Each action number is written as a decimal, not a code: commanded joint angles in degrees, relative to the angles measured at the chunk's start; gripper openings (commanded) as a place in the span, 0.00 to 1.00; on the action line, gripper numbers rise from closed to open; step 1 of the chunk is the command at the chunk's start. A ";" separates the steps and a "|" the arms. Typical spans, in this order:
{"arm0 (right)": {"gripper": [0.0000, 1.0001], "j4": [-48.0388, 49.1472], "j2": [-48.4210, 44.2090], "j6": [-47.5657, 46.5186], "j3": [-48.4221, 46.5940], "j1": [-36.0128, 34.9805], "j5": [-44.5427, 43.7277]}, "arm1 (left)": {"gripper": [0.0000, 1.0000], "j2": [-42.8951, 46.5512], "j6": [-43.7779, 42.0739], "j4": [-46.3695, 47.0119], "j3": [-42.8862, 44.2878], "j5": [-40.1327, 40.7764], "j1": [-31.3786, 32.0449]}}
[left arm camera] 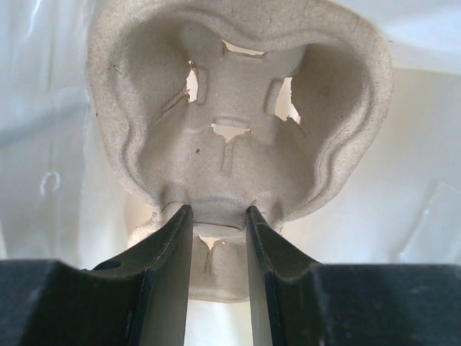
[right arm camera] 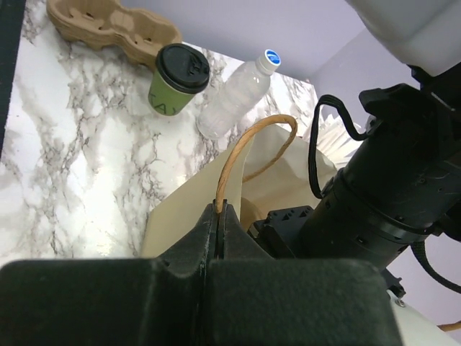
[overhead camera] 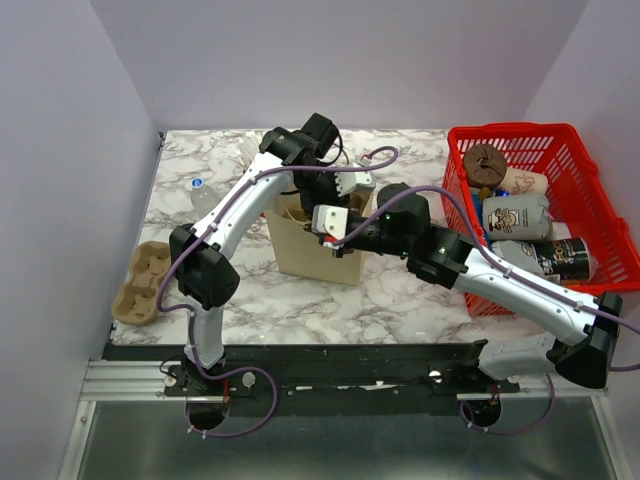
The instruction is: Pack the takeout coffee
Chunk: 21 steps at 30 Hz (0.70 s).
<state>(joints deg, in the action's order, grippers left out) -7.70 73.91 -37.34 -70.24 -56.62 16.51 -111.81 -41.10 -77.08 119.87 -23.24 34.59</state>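
Observation:
The takeout coffee (right arm camera: pixel 176 79), an olive-green cup with a black lid, stands on the marble table beside a water bottle (right arm camera: pixel 234 94); in the top view my left arm hides it. A tan paper bag (overhead camera: pixel 305 250) stands mid-table. My left gripper (left arm camera: pixel 220 216) reaches down into the bag and is shut on the rim of a grey pulp cup carrier (left arm camera: pixel 238 130). My right gripper (right arm camera: pixel 221 209) is shut on the bag's tan cord handle (right arm camera: pixel 248 140) at the bag's front edge.
A second pulp cup carrier (overhead camera: pixel 140 285) lies at the table's left edge, also in the right wrist view (right arm camera: pixel 108 25). The water bottle (overhead camera: pixel 200 190) stands behind it. A red basket (overhead camera: pixel 600 215) of cups and bags stands at the right.

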 commanded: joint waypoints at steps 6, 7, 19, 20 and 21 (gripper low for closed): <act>0.01 -1.61 -0.96 -1.41 -1.75 -0.42 4.67 | 0.00 0.63 -5.12 -9.49 -3.68 2.85 0.13; 0.01 -1.79 -0.96 -1.59 -1.75 -0.33 4.67 | 0.00 0.98 -5.65 -9.49 -4.12 3.38 0.30; 0.47 -3.28 -2.10 -3.79 -3.41 -0.42 5.55 | 0.00 2.03 -9.17 -9.49 -10.01 6.72 2.32; 0.52 -3.72 -2.71 -3.96 -4.81 -0.42 5.72 | 0.00 1.95 -8.82 -9.15 -10.45 6.72 2.33; 0.55 -4.24 -4.02 -3.97 -5.95 -0.42 5.81 | 0.00 2.03 -8.73 -8.97 -10.54 6.63 2.33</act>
<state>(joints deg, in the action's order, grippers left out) -10.76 73.54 -40.36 -71.20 -56.62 20.40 -111.02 -48.88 -76.40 110.74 -18.68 36.47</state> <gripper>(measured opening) 0.489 0.390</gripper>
